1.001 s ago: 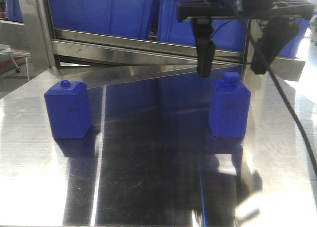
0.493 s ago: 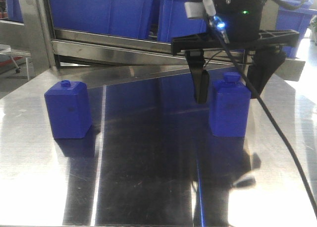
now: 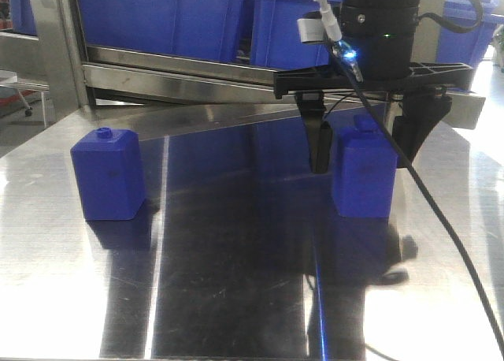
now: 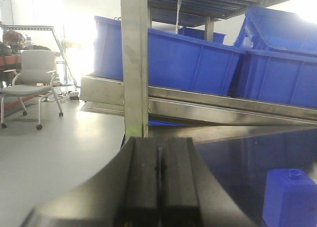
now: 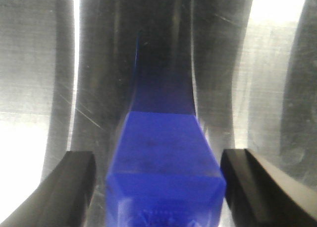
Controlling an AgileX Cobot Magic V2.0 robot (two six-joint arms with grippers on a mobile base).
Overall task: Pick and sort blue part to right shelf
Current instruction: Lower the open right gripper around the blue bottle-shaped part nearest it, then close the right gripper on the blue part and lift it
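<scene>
Right claw (image 3: 364, 164) gapes wide, blue part (image 3: 362, 191) between its jaws, ungrasped; grasp, lift and shelving all remain.

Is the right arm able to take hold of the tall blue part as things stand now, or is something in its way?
Probably yes. The right gripper is open, one finger on each side of the blue part, with nothing else between them. The squatter blue block stands well apart.

Reflective steel table (image 3: 79, 282); blue bins (image 4: 188, 63) on steel rack (image 4: 134, 63); grey chair (image 4: 35, 68); bright backlight.
</scene>
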